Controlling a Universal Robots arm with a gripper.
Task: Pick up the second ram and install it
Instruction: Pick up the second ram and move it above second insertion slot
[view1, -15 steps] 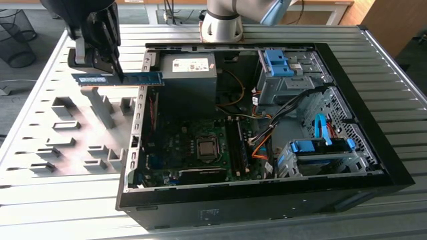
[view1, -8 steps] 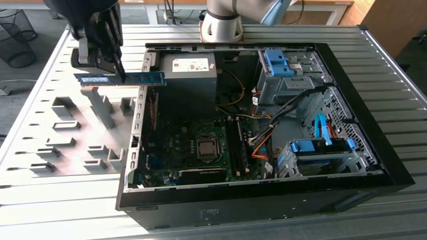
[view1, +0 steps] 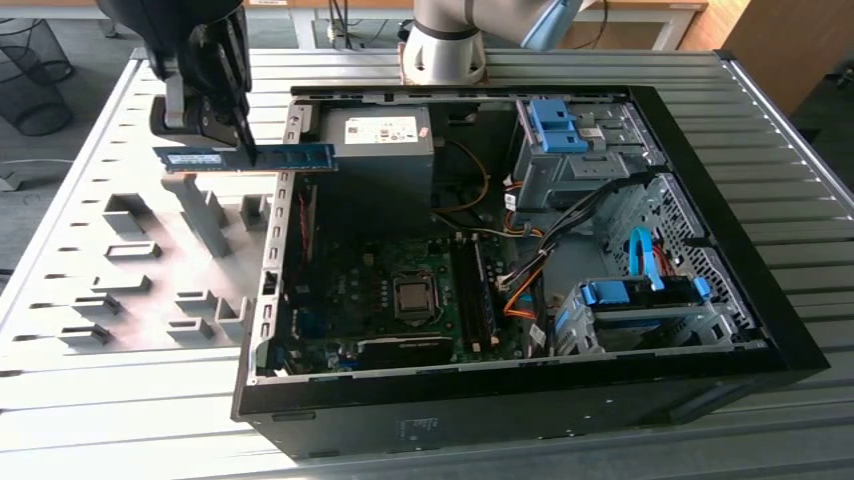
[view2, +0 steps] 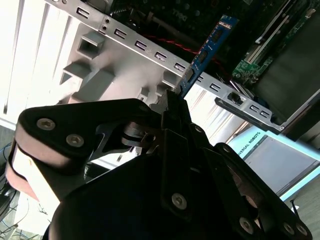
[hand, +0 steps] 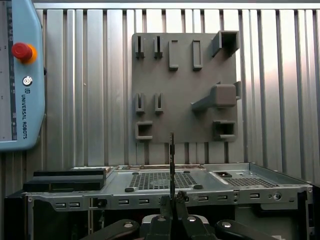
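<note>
Gripper (view1: 246, 148) is clamped on the second ram (view1: 300, 157) near mid-length. The stick is level in the air, straddling the case wall (view1: 283, 205) beside the fixture plate (view1: 147, 270). The memory slots (view1: 477, 290) lie toward the exterior view's right, lower down. The stick's long axis looks roughly crosswise to them, though I can't be sure from this angle.

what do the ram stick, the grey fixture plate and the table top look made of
The ram stick: blue circuit board, likely fibreglass laminate, matte, with dark chips. The grey fixture plate: probably moulded or printed plastic; uniform dull grey, blocky slots. The table top: looks like aluminium slats; ribbed, silvery, reflecting light.
</note>
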